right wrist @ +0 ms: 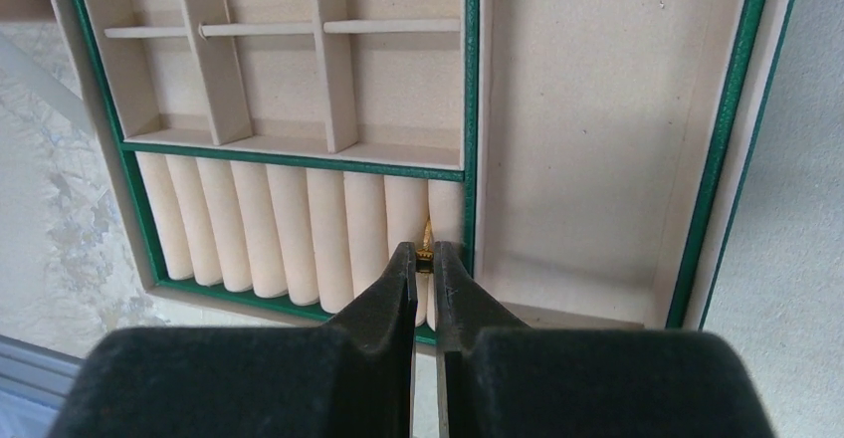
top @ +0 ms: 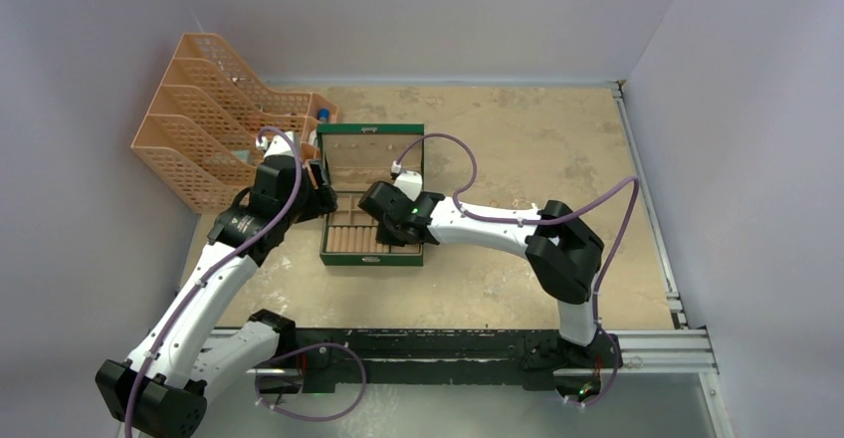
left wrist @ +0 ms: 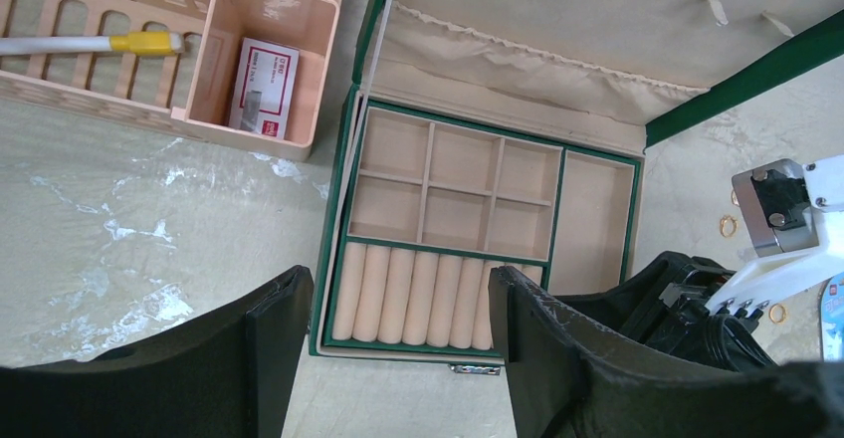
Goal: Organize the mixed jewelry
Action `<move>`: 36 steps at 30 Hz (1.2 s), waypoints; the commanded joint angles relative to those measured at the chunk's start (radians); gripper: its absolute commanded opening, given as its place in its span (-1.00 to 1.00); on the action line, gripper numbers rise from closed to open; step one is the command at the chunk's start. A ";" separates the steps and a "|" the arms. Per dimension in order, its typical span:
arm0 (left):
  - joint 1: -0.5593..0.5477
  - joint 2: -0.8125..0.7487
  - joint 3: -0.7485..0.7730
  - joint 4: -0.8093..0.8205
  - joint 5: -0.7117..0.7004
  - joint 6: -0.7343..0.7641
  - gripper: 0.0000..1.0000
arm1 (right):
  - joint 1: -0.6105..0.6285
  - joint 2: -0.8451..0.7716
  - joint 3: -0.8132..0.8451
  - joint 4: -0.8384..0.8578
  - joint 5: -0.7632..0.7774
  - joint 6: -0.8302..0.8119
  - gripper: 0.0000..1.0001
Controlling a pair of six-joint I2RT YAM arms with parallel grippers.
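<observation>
The green box [right wrist: 722,149] lies open, with tan compartments and a row of ring rolls [right wrist: 279,229] along its near side. My right gripper [right wrist: 425,257] is shut on a tiny gold ring [right wrist: 427,242], its tips at the slot between the two rightmost rolls. In the top view the right gripper [top: 390,227] is over the box's front right part. My left gripper [left wrist: 398,304] hangs open above the box's left back corner, holding nothing. Three more gold rings [left wrist: 728,225] lie on the table right of the box. The silvery tangle is out of view.
An orange file rack [top: 214,129] stands at the back left, close to my left gripper [top: 318,183]; it holds a small white carton [left wrist: 264,88] and a yellow-banded stick [left wrist: 119,43]. The box lid [top: 370,149] stands up behind the compartments. A light-blue packet [left wrist: 834,311] shows at the right edge.
</observation>
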 commanded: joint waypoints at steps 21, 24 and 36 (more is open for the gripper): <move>-0.001 -0.008 -0.007 0.027 -0.009 0.019 0.31 | 0.001 -0.021 0.045 -0.039 0.050 0.002 -0.50; -0.001 -0.007 -0.006 0.027 -0.009 0.020 0.31 | 0.000 -0.027 0.046 -0.035 0.054 0.001 -0.51; -0.001 -0.003 -0.005 0.030 -0.007 0.020 0.31 | 0.000 -0.022 0.036 -0.024 0.036 -0.005 -0.82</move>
